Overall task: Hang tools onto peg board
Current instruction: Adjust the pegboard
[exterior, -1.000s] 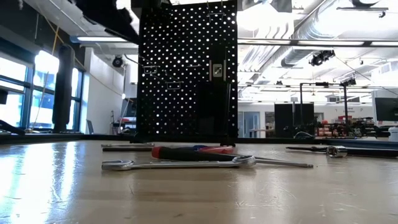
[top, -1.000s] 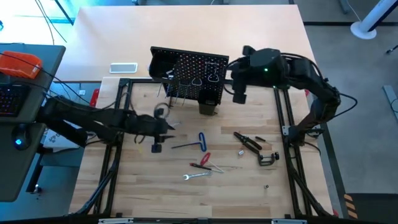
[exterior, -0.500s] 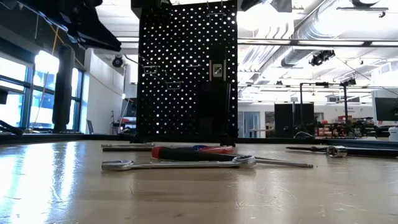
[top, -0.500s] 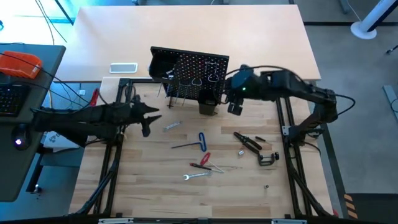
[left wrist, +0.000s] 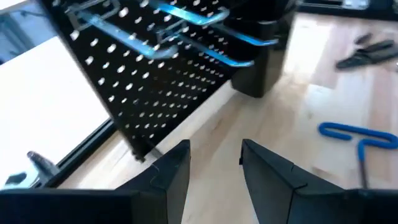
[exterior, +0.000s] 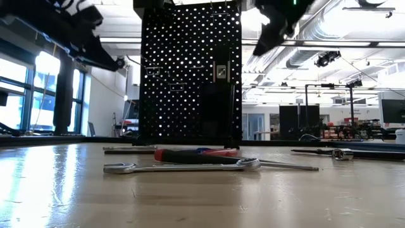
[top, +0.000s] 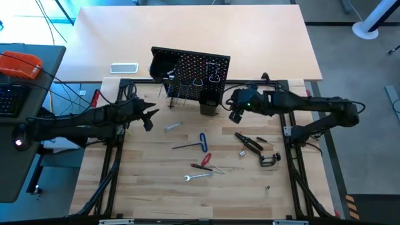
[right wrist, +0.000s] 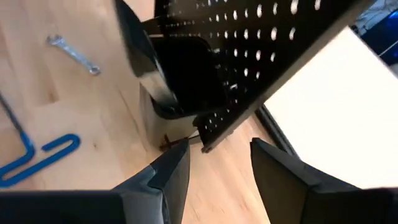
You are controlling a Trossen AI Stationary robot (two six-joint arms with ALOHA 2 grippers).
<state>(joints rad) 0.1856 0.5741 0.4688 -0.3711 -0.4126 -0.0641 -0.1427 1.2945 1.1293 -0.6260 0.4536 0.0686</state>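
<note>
A: The board [top: 190, 78]?
B: Black, perforated, upright at the surface's [top: 156, 181] far edge; tools [top: 203, 156] scattered nearer, mid-surface.
A: End effectors?
B: Left end effector [top: 150, 116] and right end effector [top: 234, 112] flank it, fingers apart, empty.

You see two dark, matte-black jointed arms built of rounded segments, with a small green light glowing on the right arm's wrist housing. Each claw, left claw [left wrist: 214, 171] and right claw [right wrist: 221, 171], ends in two blocky, wedge-shaped black fingers with flat inner faces.
</note>
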